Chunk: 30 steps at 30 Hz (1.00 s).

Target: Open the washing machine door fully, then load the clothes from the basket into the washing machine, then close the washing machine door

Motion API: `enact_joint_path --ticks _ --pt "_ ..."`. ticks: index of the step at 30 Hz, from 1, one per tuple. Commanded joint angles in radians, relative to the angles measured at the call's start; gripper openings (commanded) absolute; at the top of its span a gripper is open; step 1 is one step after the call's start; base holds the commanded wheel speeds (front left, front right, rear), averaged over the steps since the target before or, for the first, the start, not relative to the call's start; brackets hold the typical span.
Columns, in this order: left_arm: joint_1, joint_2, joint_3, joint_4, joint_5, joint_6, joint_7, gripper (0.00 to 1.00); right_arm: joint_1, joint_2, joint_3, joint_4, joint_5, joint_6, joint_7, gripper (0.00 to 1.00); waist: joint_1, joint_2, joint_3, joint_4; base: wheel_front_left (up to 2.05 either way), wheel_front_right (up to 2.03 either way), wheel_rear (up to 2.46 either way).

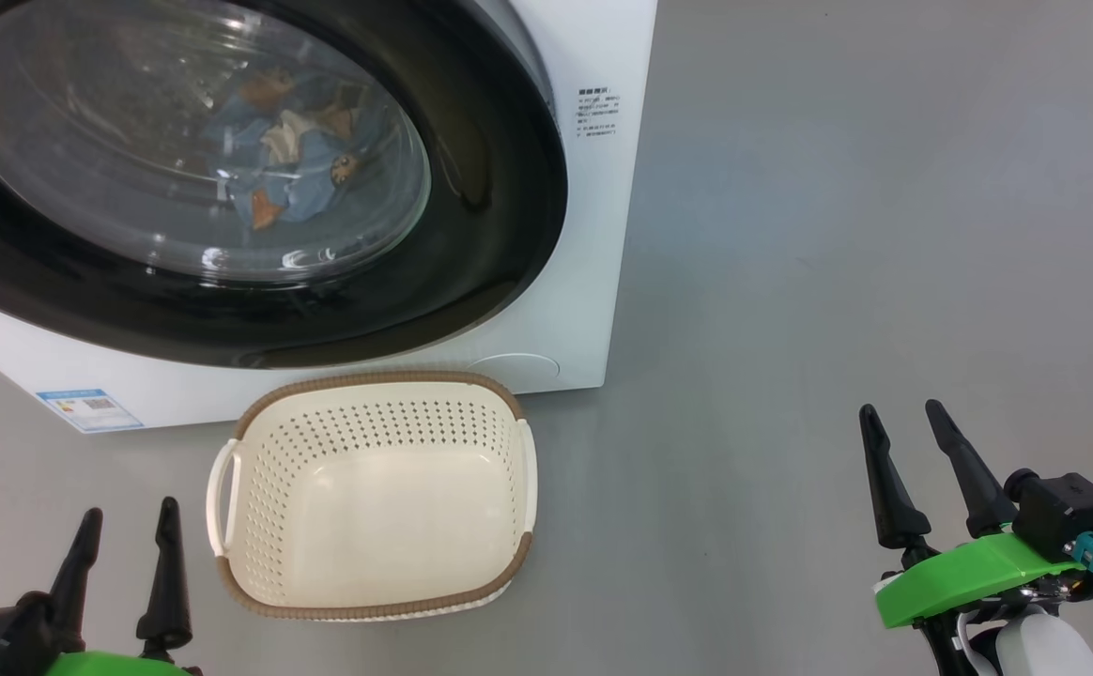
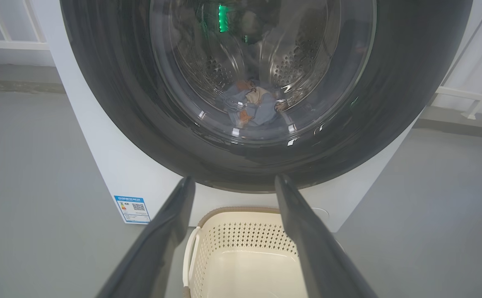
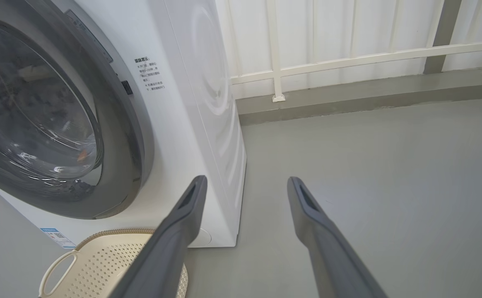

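Note:
The washing machine [image 1: 593,235] stands ahead with its round black-ringed door [image 1: 471,282] shut against its front. Behind the glass porthole the light-blue printed clothes [image 1: 298,155] lie in the steel drum. They show through the glass again in the left wrist view, clothes [image 2: 255,105] low in the drum. The cream basket [image 1: 373,498] sits on the floor before the machine with nothing in it. My left gripper [image 1: 129,516] is open at the basket's left. My right gripper [image 1: 903,413] is open over bare floor, well to the basket's right.
Grey floor [image 1: 838,235] stretches to the right of the machine. A white railing [image 3: 348,62] on a low grey kerb runs behind and beside it. A small blue label [image 1: 88,408] marks the machine's lower left corner.

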Motion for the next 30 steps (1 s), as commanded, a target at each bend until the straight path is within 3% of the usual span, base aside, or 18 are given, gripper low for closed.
enact_joint_path --ticks 1,11,12,13,20,26,30 --pt "-0.011 0.023 0.039 -0.02 0.01 -0.001 -0.006 1.0 0.001 -0.005 0.022 -0.027 -0.02 -0.002 -0.005 1.0 0.0 -0.0001 0.0 0.0 0.0 0.0 0.0" --pt "-0.013 0.022 0.041 -0.019 0.011 -0.001 -0.006 1.0 -0.004 -0.004 0.023 -0.029 -0.02 -0.002 -0.005 1.0 0.0 -0.0001 0.006 0.0 0.0 0.0 0.0" --pt "-0.013 0.022 0.041 -0.018 0.011 -0.001 -0.006 0.0 -0.004 -0.004 0.022 -0.029 -0.02 -0.002 -0.005 0.0 0.0 -0.0001 0.007 -0.001 0.0 0.0 0.0" --pt "0.0 -0.003 0.001 0.006 -0.001 0.0 0.0 0.0 0.0 0.001 0.0 0.005 0.002 0.0 0.0 0.0 0.0 -0.0001 0.007 -0.001 0.0 0.0 0.0" --pt "0.0 -0.065 -0.024 0.081 -0.005 0.0 0.003 0.0 0.009 0.022 0.001 0.09 0.008 0.0 0.003 0.0 0.0 -0.0001 0.007 0.0 0.0 0.0 0.0" --pt "-0.001 -0.067 -0.021 0.074 -0.077 0.002 0.021 0.0 0.015 0.022 -0.002 0.081 0.084 0.0 0.021 0.0 0.0017 -0.0001 -0.005 0.003 0.0 0.0 0.0" --pt "-0.005 -0.068 -0.019 0.075 -0.118 0.003 0.031 0.0 0.015 0.022 -0.003 0.079 0.127 0.0 0.032 0.0 0.0001 -0.0001 -0.008 0.005 0.0 0.0 0.0"
